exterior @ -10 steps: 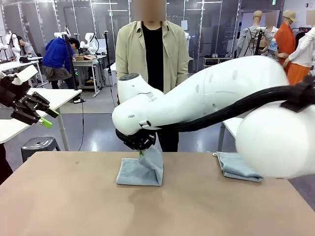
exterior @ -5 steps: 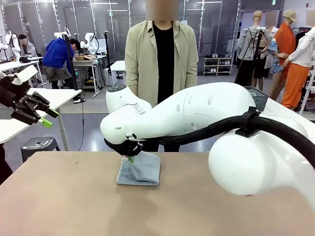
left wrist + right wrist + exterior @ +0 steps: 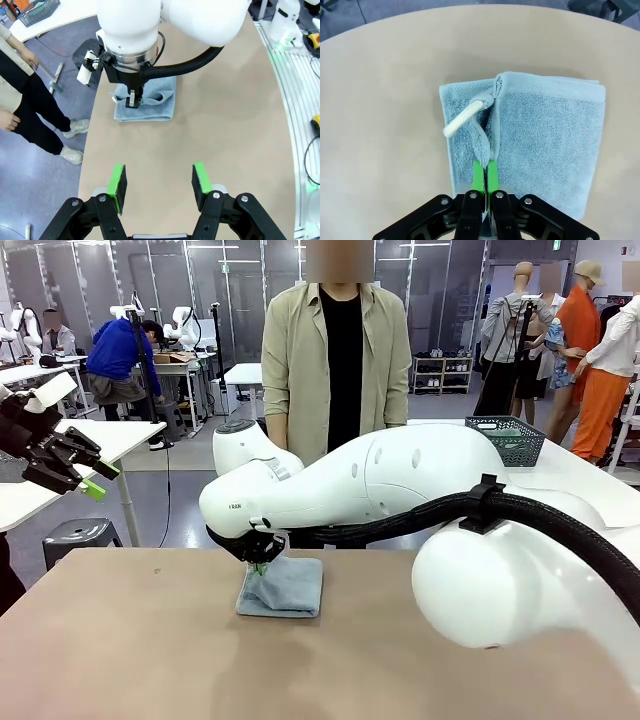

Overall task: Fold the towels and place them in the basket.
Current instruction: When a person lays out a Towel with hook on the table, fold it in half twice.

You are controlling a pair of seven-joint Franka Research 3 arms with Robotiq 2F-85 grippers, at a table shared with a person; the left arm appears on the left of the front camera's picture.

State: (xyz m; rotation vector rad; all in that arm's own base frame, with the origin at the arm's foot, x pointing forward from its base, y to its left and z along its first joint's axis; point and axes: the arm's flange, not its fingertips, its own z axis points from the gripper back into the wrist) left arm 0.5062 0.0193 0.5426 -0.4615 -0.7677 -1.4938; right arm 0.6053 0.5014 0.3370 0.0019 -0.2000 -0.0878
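Note:
One light blue-grey towel lies folded flat on the tan table in front of the person. My right gripper points straight down onto its left part. In the right wrist view the green pads stand almost together, pinching a raised ridge of the towel beside its white loop. My left gripper hangs raised at the far left, open and holding nothing. From the left wrist its fingers look down on the towel and the right gripper. The dark wire basket stands on a white table at the back right.
The person stands at the table's far edge, hands down at the sides. My bulky right arm covers the table's right half. The near and left parts of the tabletop are bare. The basket also shows at the left wrist view's top left.
My right arm swung left and down, laying the towel's lifted half over so it lies folded flat. The arm now covers the table's right side. The left arm has not moved.

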